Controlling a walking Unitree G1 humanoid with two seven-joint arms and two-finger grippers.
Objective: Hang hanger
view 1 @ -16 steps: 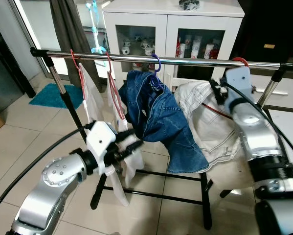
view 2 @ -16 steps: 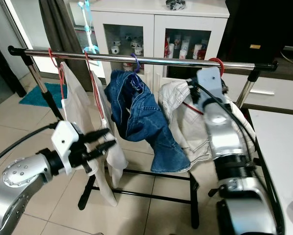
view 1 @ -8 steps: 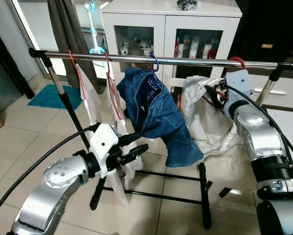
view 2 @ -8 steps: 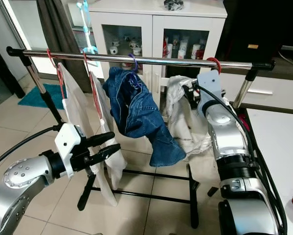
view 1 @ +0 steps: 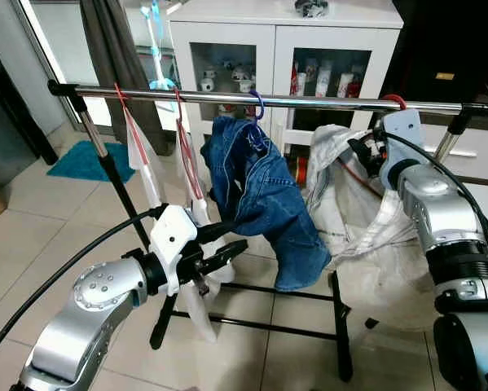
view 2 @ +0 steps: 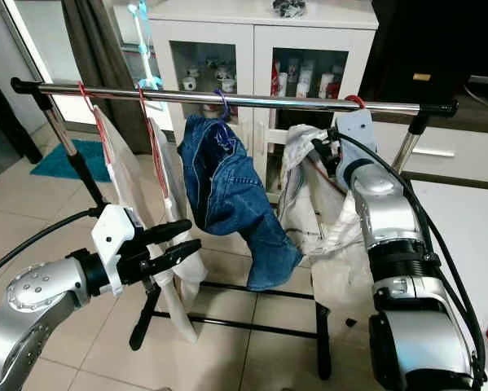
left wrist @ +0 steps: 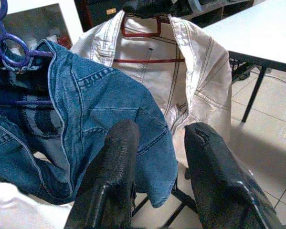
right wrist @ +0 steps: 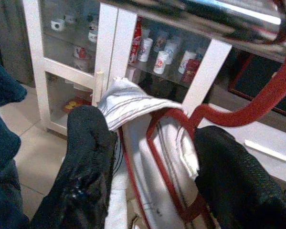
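Observation:
A red hanger (right wrist: 238, 112) carrying a white shirt (view 1: 349, 220) has its hook (view 1: 396, 101) over the steel rail (view 1: 227, 98) near the rail's right end. My right gripper (view 1: 359, 151) sits just below that hook, open, with the hanger's neck and the shirt collar between its fingers (right wrist: 85, 157). My left gripper (view 1: 227, 240) is open and holds nothing, low at the left in front of two white garments (view 1: 186, 163) on red hangers. A blue denim piece (view 1: 264, 195) hangs mid-rail on a purple hanger (view 1: 260, 104).
The rack's black base bars (view 1: 268, 326) cross the tiled floor under the clothes. Behind the rail stands a white glass-door cabinet (view 1: 284, 49), with a dark curtain (view 1: 113, 49) and a blue mat (view 1: 85, 159) at the back left. A white table (view 2: 463, 236) is at the right.
The white shirt has swung right and now hangs lower and looser from the rail. My right gripper has stayed at about the same height. The left arm has barely moved.

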